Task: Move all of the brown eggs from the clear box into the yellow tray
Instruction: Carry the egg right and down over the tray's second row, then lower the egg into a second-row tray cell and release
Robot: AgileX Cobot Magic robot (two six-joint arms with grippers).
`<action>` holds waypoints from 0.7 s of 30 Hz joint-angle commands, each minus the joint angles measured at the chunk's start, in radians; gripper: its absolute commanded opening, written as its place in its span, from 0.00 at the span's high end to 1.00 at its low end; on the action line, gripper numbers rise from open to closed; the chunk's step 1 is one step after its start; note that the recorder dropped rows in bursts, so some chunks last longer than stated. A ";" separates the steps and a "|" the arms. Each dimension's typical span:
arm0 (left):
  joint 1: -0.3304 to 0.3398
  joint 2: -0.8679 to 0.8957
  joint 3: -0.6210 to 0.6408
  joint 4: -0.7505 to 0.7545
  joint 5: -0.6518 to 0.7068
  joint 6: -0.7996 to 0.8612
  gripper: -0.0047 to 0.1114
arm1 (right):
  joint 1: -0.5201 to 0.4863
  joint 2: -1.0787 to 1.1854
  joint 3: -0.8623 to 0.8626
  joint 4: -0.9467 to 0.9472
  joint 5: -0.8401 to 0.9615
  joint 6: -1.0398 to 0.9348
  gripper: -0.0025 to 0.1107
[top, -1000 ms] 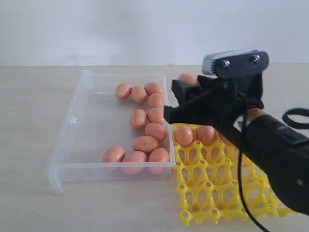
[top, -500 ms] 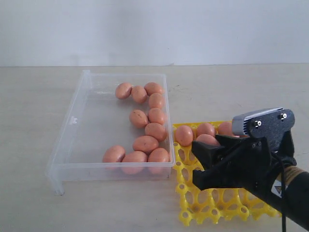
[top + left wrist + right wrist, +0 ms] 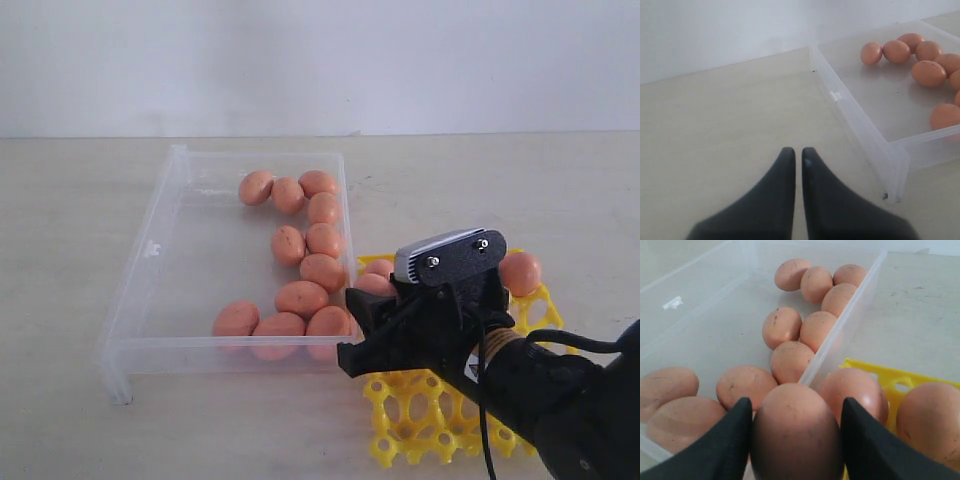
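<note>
Carry step: right claw [image 3: 795, 412] gripping egg [image 3: 796, 435] by tray [image 3: 875, 372], 4 o'clock of box [image 3: 840, 340]. Next: find free cell, lower, release. Left claw [image 3: 796, 154] closed, idle.

The brown eggs [image 3: 303, 297] are orange-brown with faint dark specks. The clear box [image 3: 150, 250] is transparent, the yellow tray [image 3: 875, 374] bright yellow, and the counter [image 3: 60, 200] pale beige. The left hand [image 3: 797, 152] and right hand [image 3: 795, 407] are black.
</note>
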 commanded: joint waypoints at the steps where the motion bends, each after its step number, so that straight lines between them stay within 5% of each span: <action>1: 0.004 -0.004 0.004 0.000 -0.004 -0.011 0.92 | -0.002 0.000 -0.003 0.003 0.019 -0.030 0.98; 21: 0.004 -0.004 0.004 0.000 -0.004 -0.011 0.92 | -0.002 0.000 -0.003 0.004 0.036 -0.109 0.97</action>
